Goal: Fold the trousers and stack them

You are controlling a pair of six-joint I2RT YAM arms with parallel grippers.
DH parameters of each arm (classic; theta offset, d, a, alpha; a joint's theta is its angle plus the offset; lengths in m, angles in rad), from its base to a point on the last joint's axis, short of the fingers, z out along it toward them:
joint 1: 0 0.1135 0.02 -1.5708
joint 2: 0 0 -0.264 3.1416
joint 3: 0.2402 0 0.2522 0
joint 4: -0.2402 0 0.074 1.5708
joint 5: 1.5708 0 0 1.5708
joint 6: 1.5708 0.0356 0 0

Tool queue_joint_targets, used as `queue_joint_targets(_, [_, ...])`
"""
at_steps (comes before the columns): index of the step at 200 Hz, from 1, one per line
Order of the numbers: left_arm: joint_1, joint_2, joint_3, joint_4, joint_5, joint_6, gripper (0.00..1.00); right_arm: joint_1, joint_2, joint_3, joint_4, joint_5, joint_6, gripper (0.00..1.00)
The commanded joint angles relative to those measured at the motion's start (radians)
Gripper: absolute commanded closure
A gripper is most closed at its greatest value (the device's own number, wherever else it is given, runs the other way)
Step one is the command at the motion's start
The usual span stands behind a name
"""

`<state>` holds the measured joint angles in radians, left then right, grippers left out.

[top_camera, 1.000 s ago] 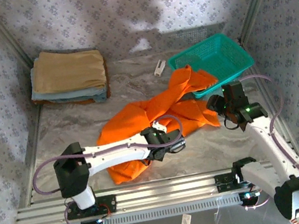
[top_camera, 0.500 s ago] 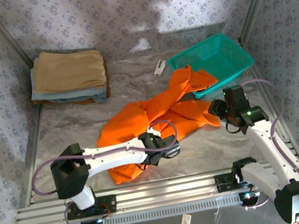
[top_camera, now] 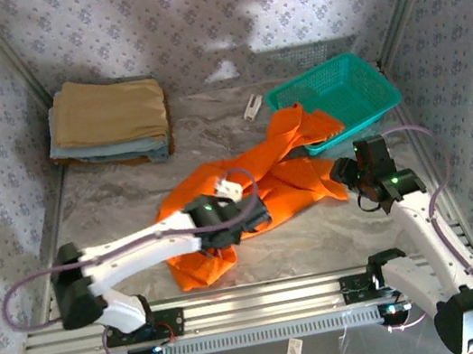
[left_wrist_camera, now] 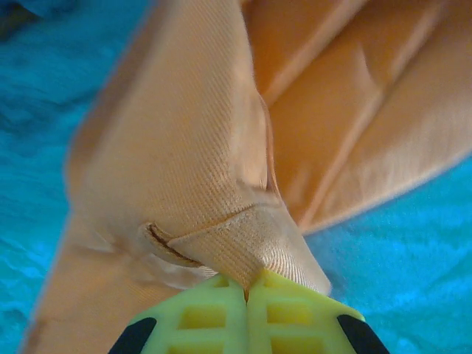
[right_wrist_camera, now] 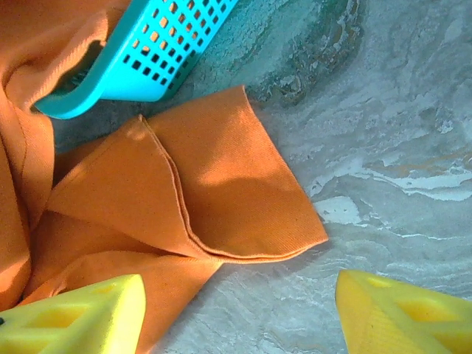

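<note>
Two grippers are at the orange trousers [top_camera: 271,166], which sprawl crumpled mid-table, one leg reaching the teal basket's [top_camera: 340,85] near corner. The left gripper [left_wrist_camera: 247,287] pinches a fabric fold, fingers together. The right gripper [right_wrist_camera: 240,310] hovers, fingers spread, above a leg hem.

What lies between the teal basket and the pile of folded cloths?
A small white object, lying on the otherwise bare table; the top view shows it.

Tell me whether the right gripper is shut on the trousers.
No, the right gripper is open, its jaws wide apart over a cuff of the trousers with nothing pinched between them.
</note>
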<state>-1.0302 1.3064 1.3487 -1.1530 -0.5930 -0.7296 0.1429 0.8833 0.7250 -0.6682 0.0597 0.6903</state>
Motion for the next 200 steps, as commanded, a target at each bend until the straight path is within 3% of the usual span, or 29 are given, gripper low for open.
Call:
queue_joint_targets(1, [0.224,-0.143,-0.036,-0.046,-0.001,0.173,1.00,0.020,-0.009,-0.024,0.020,-0.012,0.004,0.30])
queue_joint_targets(20, [0.444,-0.232,-0.084,0.037,0.016,0.279,1.00,0.038,0.001,-0.036,0.032,-0.018,0.014,0.30])
queue_joint_targets(49, [0.795,-0.268,-0.083,0.177,0.142,0.404,1.00,0.070,0.020,-0.045,0.044,-0.024,0.019,0.30])
queue_joint_targets(67, [0.966,-0.211,-0.082,0.275,0.281,0.441,1.00,0.084,0.028,-0.047,0.049,-0.024,0.021,0.30])
queue_joint_targets(78, [1.027,-0.161,-0.068,0.295,0.316,0.455,1.00,0.086,0.030,-0.047,0.047,-0.022,0.018,0.30])
queue_joint_targets(99, [1.099,-0.087,-0.077,0.351,0.246,0.461,1.00,0.078,0.023,-0.044,0.031,-0.008,0.010,0.30])
queue_joint_targets(137, [1.266,0.040,-0.052,0.381,0.246,0.318,1.00,0.042,0.036,-0.031,0.015,-0.015,-0.001,0.23])
queue_joint_targets(155, [1.351,0.068,-0.038,0.335,0.252,0.190,1.00,-0.001,0.050,-0.009,0.047,-0.046,0.006,0.20])
queue_joint_targets(174, [1.419,0.054,-0.082,0.361,0.391,0.093,0.68,-0.023,0.102,0.046,0.112,-0.102,0.033,0.18])
queue_joint_targets(186, [1.421,0.040,-0.109,0.379,0.454,0.072,0.34,-0.016,0.162,0.100,0.128,-0.120,0.047,0.18])
queue_joint_targets(200, [1.421,0.020,-0.129,0.366,0.498,0.063,0.20,0.003,0.235,0.153,0.155,-0.147,0.063,0.18])
